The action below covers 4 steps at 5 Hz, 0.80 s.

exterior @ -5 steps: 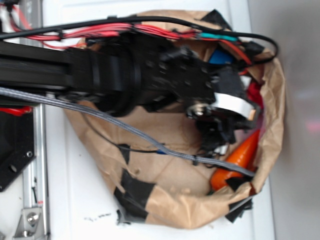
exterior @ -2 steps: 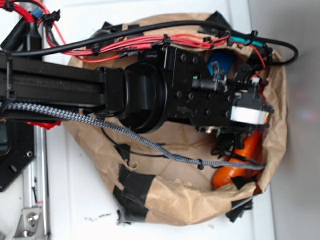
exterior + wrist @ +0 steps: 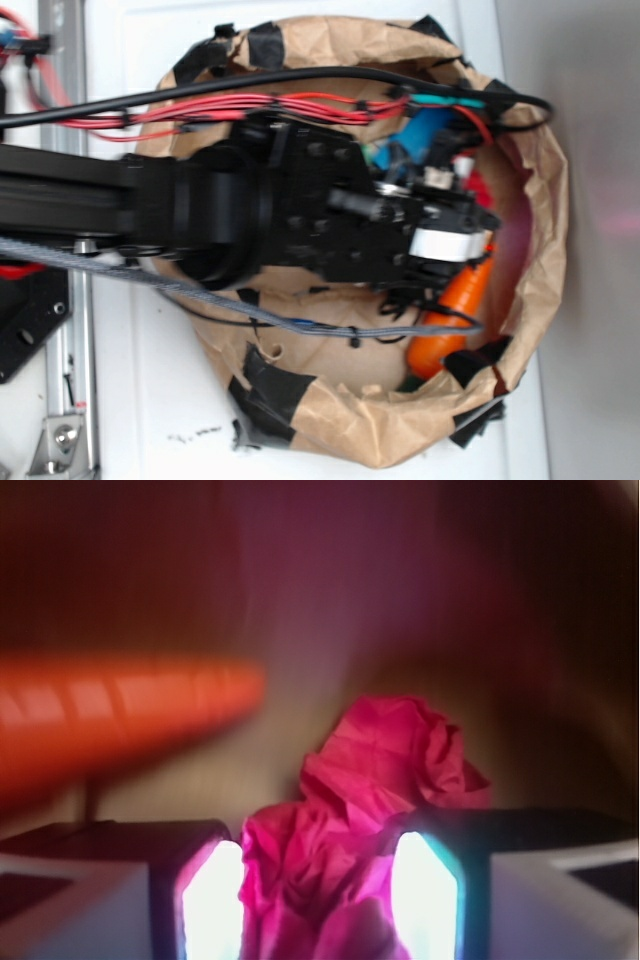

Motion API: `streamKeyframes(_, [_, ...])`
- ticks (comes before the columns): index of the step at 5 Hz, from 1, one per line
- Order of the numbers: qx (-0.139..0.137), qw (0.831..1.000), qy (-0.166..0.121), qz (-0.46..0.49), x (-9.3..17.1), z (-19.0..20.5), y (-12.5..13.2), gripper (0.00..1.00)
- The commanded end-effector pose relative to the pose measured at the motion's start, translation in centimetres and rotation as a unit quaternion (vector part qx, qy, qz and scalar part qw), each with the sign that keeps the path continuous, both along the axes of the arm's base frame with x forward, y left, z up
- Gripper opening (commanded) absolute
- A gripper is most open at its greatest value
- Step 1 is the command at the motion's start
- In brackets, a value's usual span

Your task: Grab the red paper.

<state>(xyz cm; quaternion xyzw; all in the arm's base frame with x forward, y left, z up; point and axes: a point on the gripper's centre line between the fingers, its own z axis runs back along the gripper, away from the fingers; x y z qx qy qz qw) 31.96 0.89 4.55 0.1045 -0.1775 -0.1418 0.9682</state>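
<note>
The red paper [image 3: 400,760], a crumpled deep-red wad, fills the gap between my gripper [image 3: 320,880] pads in the wrist view and touches both of them, its top poking out past the fingertips. The gripper is shut on it. In the exterior view the gripper [image 3: 478,222] reaches down into the right side of the brown paper-lined bowl [image 3: 545,200]. Only a sliver of the red paper [image 3: 483,192] shows beside it there; the arm hides the remainder.
An orange carrot [image 3: 455,310] lies just below the gripper in the bowl, and shows as an orange carrot [image 3: 120,715] to the left in the wrist view. A blue object [image 3: 425,130] sits at the bowl's upper side. Cables [image 3: 300,100] cross above the bowl.
The arm has shifted a little left and down inside the bowl. The gripper now sits closer to the carrot's tip, and the cable loop has pulled back from the right rim.
</note>
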Motion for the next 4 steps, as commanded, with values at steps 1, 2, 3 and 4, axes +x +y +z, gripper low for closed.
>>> streamKeyframes(1, [-0.183,0.972,0.079,0.122,-3.3,10.3,-0.5,0.00])
streamKeyframes(2, [-0.096,0.987,0.092,0.085,-2.8,10.9,-0.2,0.00])
streamKeyframes(3, [-0.099,0.970,0.121,0.189,-2.9,10.9,1.1,0.30])
streamKeyframes(4, [-0.113,0.955,0.093,0.258,-3.7,10.9,1.4,0.06])
